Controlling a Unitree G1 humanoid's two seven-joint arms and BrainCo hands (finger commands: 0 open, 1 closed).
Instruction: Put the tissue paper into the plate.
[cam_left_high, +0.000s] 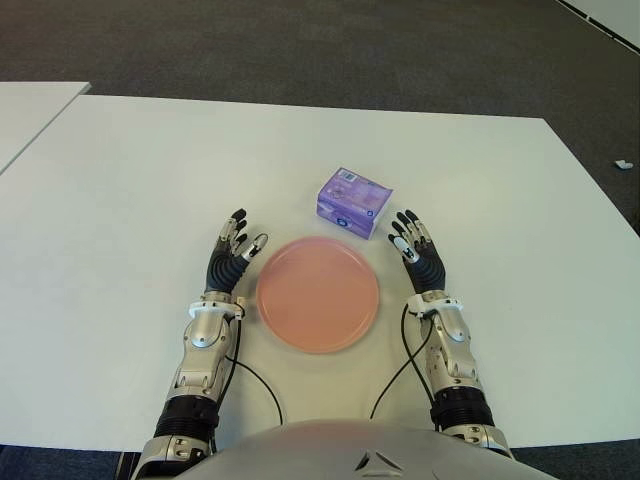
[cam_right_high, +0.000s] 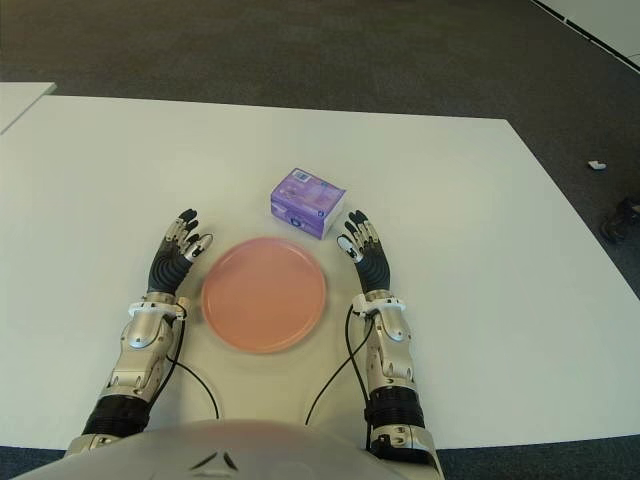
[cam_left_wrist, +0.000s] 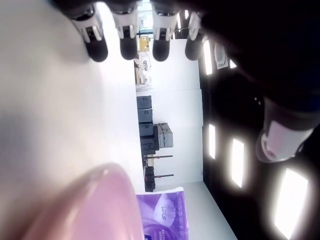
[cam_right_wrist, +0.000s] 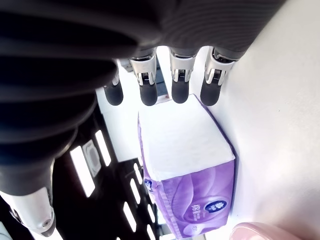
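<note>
Plate (cam_left_high: 318, 293) on desk (cam_left_high: 120, 200), between left hand (cam_left_high: 230, 255) and right hand (cam_left_high: 418, 250); tissue pack (cam_left_high: 353, 201) just behind plate, near right hand.

We are counting one purple pack of tissues (cam_left_high: 354, 201) and one pink plate (cam_left_high: 318, 293) on one white table (cam_left_high: 130, 190). We are also seeing two robot hands, a left hand (cam_left_high: 231, 255) and a right hand (cam_left_high: 419, 249).
</note>
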